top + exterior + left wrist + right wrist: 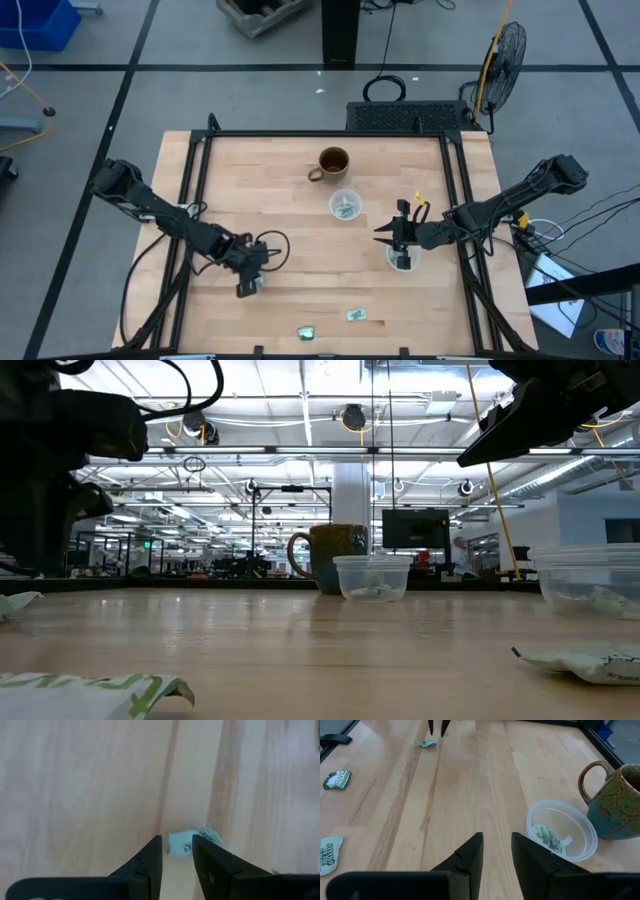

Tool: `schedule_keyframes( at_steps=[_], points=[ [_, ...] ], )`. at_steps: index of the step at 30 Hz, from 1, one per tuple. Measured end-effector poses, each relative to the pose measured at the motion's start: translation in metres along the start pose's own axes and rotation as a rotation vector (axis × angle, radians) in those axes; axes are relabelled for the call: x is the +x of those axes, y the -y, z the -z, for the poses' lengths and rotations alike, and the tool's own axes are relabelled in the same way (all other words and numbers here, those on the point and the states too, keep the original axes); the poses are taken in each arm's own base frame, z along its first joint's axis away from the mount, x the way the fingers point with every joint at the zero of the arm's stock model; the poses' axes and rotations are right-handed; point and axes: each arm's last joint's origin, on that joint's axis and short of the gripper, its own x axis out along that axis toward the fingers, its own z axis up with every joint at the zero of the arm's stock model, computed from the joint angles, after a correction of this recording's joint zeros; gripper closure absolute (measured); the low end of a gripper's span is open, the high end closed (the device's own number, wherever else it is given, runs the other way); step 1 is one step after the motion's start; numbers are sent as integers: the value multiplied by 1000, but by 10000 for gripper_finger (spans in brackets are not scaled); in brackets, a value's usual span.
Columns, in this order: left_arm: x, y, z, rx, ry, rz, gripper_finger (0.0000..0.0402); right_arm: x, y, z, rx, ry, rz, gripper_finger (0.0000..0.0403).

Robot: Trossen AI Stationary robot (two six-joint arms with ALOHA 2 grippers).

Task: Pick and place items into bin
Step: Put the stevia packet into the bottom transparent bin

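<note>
The items are small pale green-and-white candy bits. One candy lies on the table at the near left. My left gripper is open, pointing down, with one fingertip just past one end of it and the other over its middle. Two more candies lie near the front edge. My right gripper is open and empty above a clear cup at the right. A second clear cup beside the brown mug holds candy. My left gripper comes at the candy from above, its fingertips standing on either side of one end of the candy. I cannot tell whether they touch it. The candy lies flat on the table.
The brown mug stands at the far middle, the second cup just in front of it. A black frame runs along the table's sides. Bare wood lies between the two arms.
</note>
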Motion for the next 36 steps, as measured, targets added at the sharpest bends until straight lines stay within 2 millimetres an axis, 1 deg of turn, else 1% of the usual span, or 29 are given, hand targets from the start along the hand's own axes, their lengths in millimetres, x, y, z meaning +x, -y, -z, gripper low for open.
schedule_keyframes(
  at_steps=[8, 18, 24, 27, 30, 33, 36],
  points=[
    [0, -4, -3, -84, 13, -20, 285, 0, 0, 0, 0, 0, 0, 309],
    [0, -8, -2, -117, -34, -9, 227, 0, 0, 0, 0, 0, 0, 309],
    [9, -14, 5, -117, -19, 0, 214, 0, 0, 0, 0, -3, -13, 309],
    [10, -15, 6, -112, -21, -4, 213, 4, -4, 0, -2, -8, -84, 309],
    [10, -14, 3, -79, 7, 11, 213, 12, -12, -6, -21, 51, -182, 307],
    [9, -12, 0, -54, 42, 27, 213, 22, -22, -12, -52, 133, -319, 293],
    [9, -11, -1, -43, 52, 29, 213, 34, -32, -9, -67, 145, -391, 270]
  ],
)
